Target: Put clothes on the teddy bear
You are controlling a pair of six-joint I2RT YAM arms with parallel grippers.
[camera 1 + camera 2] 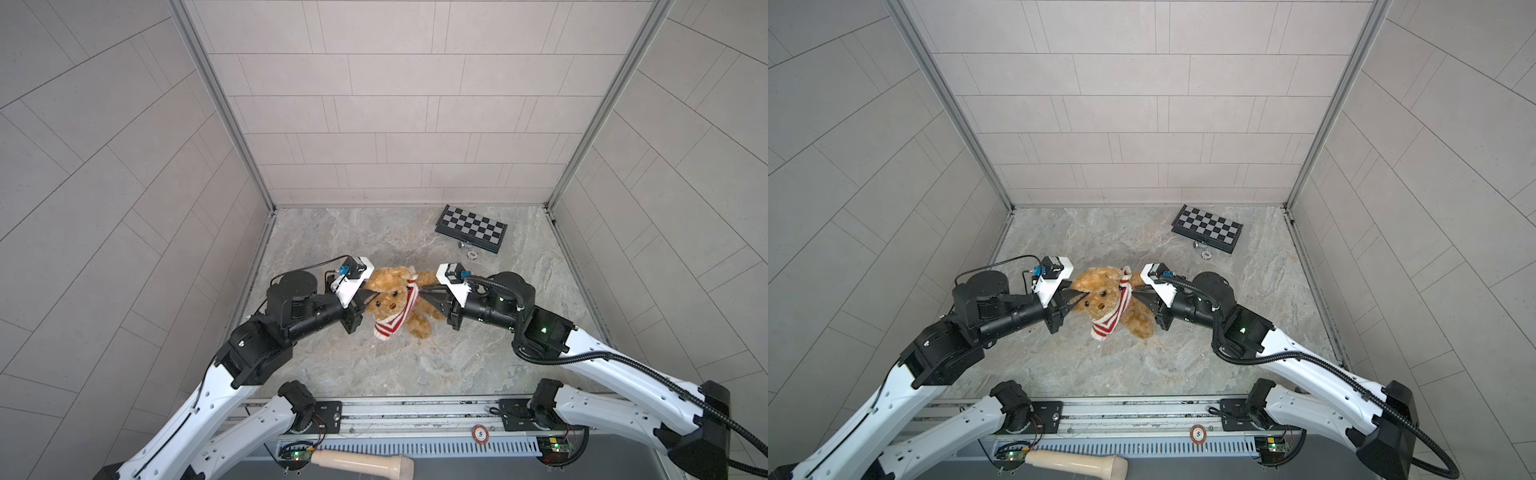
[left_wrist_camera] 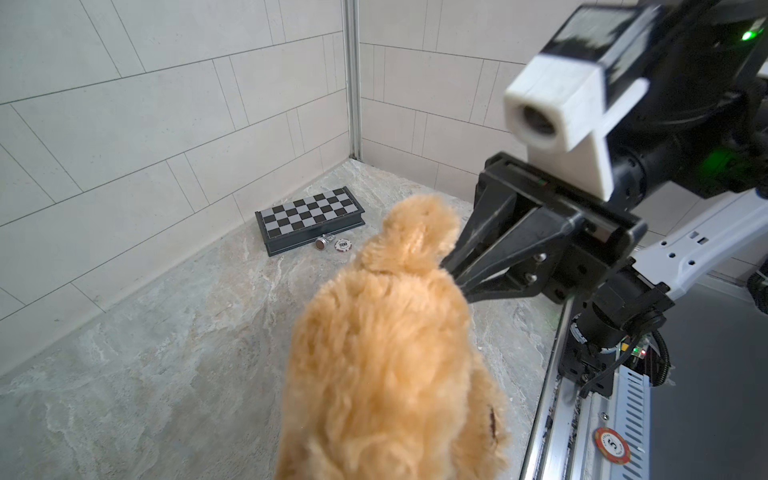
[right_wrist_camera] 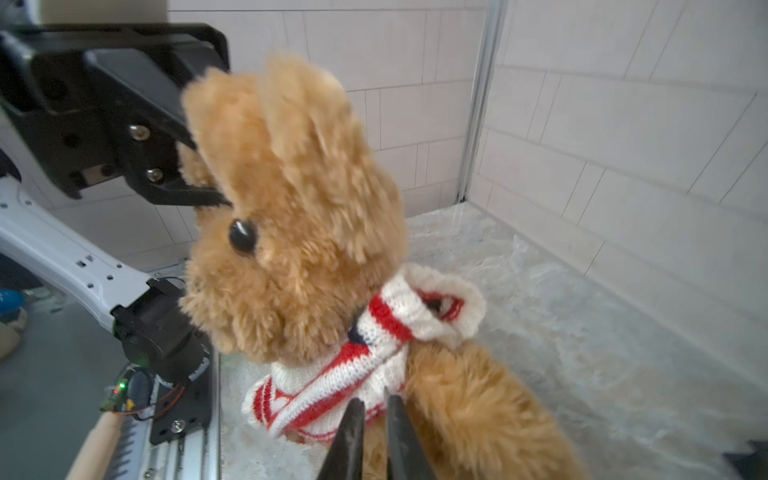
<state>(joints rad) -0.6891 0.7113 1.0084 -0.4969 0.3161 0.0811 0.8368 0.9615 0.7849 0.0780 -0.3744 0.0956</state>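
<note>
Writing: the white poker chip (image 2: 343,245) reads "500"; the red poker chip (image 2: 612,445), lying by the front rail (image 1: 415,417), reads "5"
Chip surroundings: the white poker chip lies just beside a closed folding chessboard (image 2: 309,214) near the far right corner, well apart from the bear
Teddy bear: the teddy bear (image 1: 388,286) is near the middle of the marbled tabletop (image 1: 374,365), held between the two grippers in both top views, with its face turned up and its body trailing toward the right arm; I cannot tell whether its legs rest on the surface
Sweater: the red-and-white striped sweater (image 3: 332,382) is bunched around the bear's neck, one end hanging below the chin; trunk and arm show bare fur
Left gripper: the left gripper (image 1: 374,296) pinches the side of the bear's head by an ear, its fingers sunk in the fur
Right gripper: the right gripper (image 3: 374,399) meets the neck from the opposite side, its fingers drawn almost together on the sweater's knit, just beside the bear's arm
</note>
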